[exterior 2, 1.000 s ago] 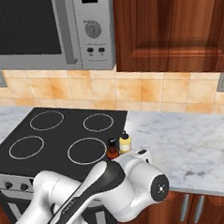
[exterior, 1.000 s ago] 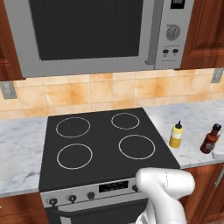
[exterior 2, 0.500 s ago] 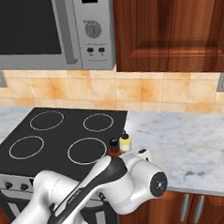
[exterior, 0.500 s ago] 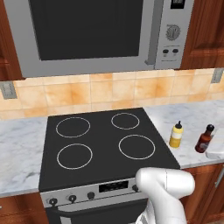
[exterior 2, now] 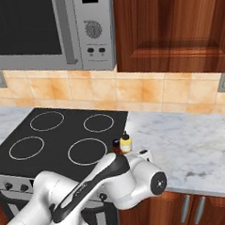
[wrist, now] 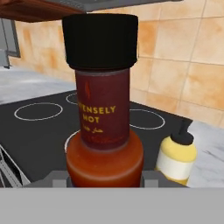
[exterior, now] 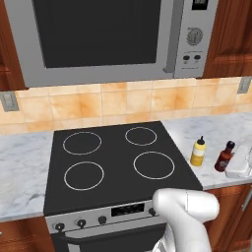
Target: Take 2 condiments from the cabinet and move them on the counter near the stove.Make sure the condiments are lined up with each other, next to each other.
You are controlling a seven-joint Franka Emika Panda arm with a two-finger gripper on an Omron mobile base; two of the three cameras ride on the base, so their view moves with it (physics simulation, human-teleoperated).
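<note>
Clamped on the red-brown sauce bottle (wrist: 104, 118), the gripper (exterior: 241, 167) sits at the left base view's right edge, bottle upright in the air in front of the yellow squeeze bottle (exterior: 198, 151). Setting it down carelessly could tip it into its neighbour or leave the two out of line.

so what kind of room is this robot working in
A rendered home kitchen, by the look of it: a black glass stove with four ring burners, a steel microwave mounted above it, and a marbled counter backed by tan tiles under wood cabinets.
</note>
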